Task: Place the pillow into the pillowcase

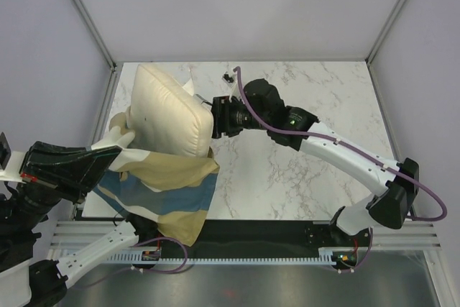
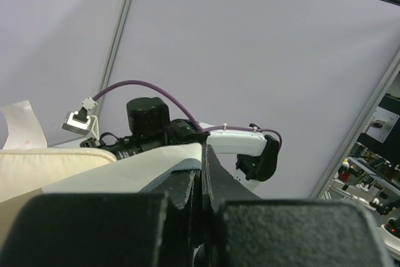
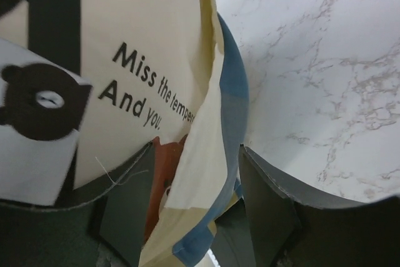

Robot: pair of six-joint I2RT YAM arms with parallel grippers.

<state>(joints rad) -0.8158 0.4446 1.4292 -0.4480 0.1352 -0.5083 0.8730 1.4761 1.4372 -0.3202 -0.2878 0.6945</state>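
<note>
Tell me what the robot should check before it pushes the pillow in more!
1. Left gripper pinching the pillowcase: ok, shut on the cloth edge.
2. Pillowcase mouth held up around the pillow: ok, the cloth wraps its lower part.
3. Right gripper gripping firmly: not ok, it is part open; cloth hangs between its fingers.
4. Pillow fully inside: not ok, the top half sticks out.

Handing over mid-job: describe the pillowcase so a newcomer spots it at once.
At the marble table's left edge, the left hand pinches the pillowcase, which hangs below the pillow. It is limp cloth in blue, tan and cream blocks; the pillow is plump cream.
</note>
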